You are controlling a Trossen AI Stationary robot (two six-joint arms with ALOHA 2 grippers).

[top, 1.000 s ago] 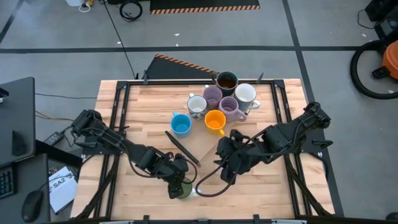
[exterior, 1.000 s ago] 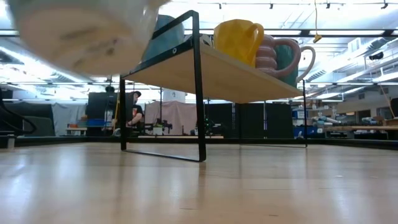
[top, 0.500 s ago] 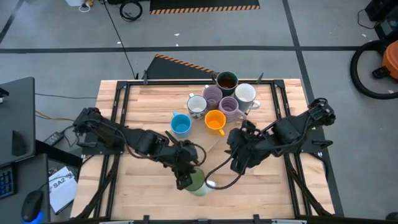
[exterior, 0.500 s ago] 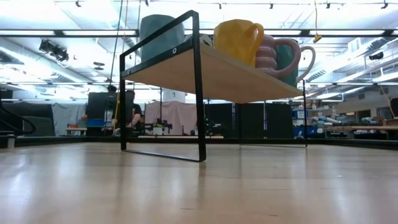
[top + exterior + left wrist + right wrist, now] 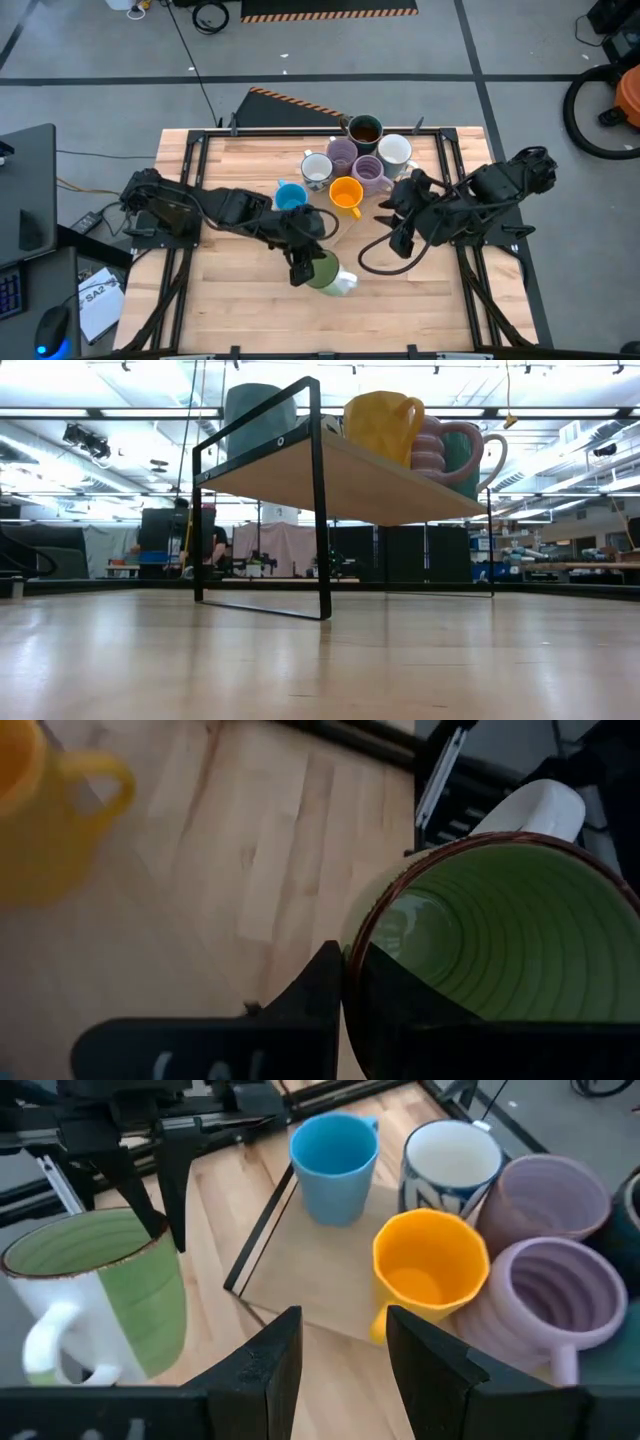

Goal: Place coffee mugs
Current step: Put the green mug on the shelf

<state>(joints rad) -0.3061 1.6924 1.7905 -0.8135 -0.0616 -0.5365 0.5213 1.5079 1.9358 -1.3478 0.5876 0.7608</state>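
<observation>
The left gripper, pinching the green mug by its rim, has carried it closer to the shelf (the right gripper hangs empty, fingers apart).

A black-framed wooden shelf stands on the table.

A robotics lab or workshop. Beyond the wooden table lies a big open hall with strip ceiling lights, dark workbenches and a grey concrete floor with hazard tape.
</observation>
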